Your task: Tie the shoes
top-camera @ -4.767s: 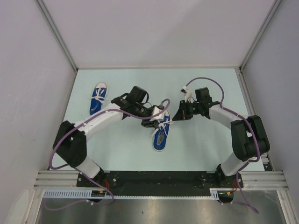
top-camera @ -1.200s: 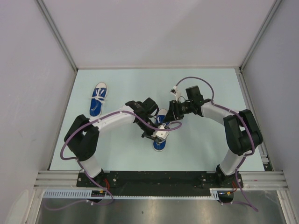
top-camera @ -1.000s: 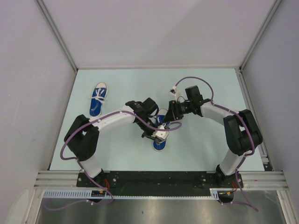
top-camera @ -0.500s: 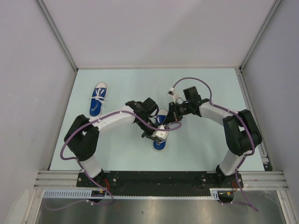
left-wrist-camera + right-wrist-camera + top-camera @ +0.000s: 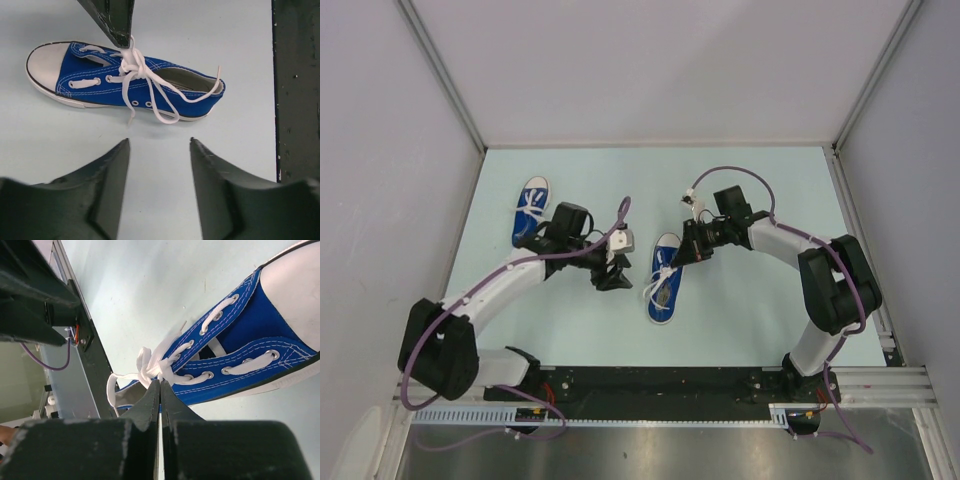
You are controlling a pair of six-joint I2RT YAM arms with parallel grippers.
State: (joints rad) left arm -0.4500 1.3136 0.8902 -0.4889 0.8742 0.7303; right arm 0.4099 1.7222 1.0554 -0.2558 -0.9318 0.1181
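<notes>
- The small blue canvas sneaker with a white rubber toe cap (image 5: 663, 283) sits sole-down on the pale green bench (image 5: 750, 310), between the two arms. Its twin (image 5: 530, 212) lies well apart at the far left.
- The right jaws are pressed together on the long white lace (image 5: 150, 366), at the knot over the tongue.
- The left jaws are spread and hold nothing, facing the sneaker's side from nearby.
- We cannot quite tell whether that knot is a finished bow or only a first crossing. One drooping loop (image 5: 169, 120) hangs over the side.
- To do this step well, we would hold the right pinch steady and close the left jaws on that loop. Then we would pull both sides outward evenly, so the sneaker neither slides nor lifts.
</notes>
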